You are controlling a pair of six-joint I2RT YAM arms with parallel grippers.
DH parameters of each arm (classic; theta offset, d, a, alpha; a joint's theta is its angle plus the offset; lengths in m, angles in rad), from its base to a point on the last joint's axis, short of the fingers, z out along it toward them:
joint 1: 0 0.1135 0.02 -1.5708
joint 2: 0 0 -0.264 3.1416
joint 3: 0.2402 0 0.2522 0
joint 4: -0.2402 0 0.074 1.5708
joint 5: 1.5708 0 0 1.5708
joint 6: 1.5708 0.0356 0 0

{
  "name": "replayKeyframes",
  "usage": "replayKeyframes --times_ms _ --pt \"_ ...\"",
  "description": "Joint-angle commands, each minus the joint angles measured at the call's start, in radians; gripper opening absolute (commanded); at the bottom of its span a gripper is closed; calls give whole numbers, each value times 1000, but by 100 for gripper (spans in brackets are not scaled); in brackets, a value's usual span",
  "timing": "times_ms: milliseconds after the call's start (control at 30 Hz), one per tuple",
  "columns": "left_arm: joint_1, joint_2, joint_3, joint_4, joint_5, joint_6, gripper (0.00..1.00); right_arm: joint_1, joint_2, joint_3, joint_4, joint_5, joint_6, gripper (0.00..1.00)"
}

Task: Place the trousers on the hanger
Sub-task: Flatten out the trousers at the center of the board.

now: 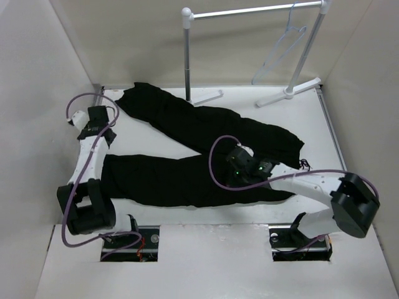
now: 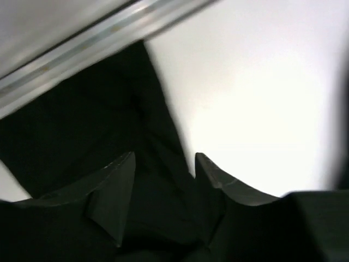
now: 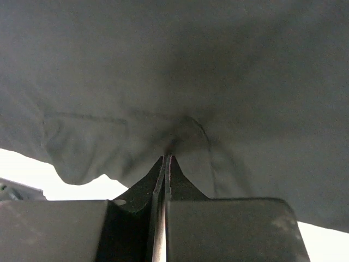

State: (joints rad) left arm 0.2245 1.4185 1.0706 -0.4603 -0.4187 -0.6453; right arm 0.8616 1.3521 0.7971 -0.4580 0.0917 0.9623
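Observation:
The black trousers (image 1: 187, 152) lie spread on the table, both legs running left and the waist at the right. The pale hanger (image 1: 282, 51) hangs from the rail at the back right, far from both grippers. My left gripper (image 1: 107, 124) is raised above the table by the left ends of the legs. In the left wrist view it (image 2: 163, 164) is open, with black cloth (image 2: 82, 125) lying below its fingers. My right gripper (image 1: 240, 163) is down on the middle of the trousers. In the right wrist view it (image 3: 166, 158) is shut on a puckered fold of the cloth (image 3: 180, 82).
The white-and-metal rail stand (image 1: 188, 56) stands at the back, its feet (image 1: 288, 92) just beyond the far leg. Walls close in the table on the left, back and right. A metal edge strip (image 2: 82, 49) runs close to the left gripper.

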Motion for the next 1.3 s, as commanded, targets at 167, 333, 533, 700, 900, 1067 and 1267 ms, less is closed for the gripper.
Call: replayKeyframes --times_ms 167,333,533,700,900,1067,1267 --pt "-286 11 -223 98 109 -172 33 27 192 40 162 42 -28 13" --pt "-279 -35 -380 118 101 -212 32 73 183 -57 168 37 42 11" --pt "-245 -168 -445 77 70 -205 34 129 92 -153 110 16 98 12" --pt "-239 -159 -244 74 84 -165 48 104 -10 -102 68 23 9 35" --pt "-158 184 131 170 116 -80 37 -12 -103 40 47 -55 -132 67" --pt "-106 524 470 199 181 -34 11 -69 -156 89 33 -89 -172 20" --pt "-81 733 678 256 242 -25 25 -146 -189 109 1 -133 -181 6"
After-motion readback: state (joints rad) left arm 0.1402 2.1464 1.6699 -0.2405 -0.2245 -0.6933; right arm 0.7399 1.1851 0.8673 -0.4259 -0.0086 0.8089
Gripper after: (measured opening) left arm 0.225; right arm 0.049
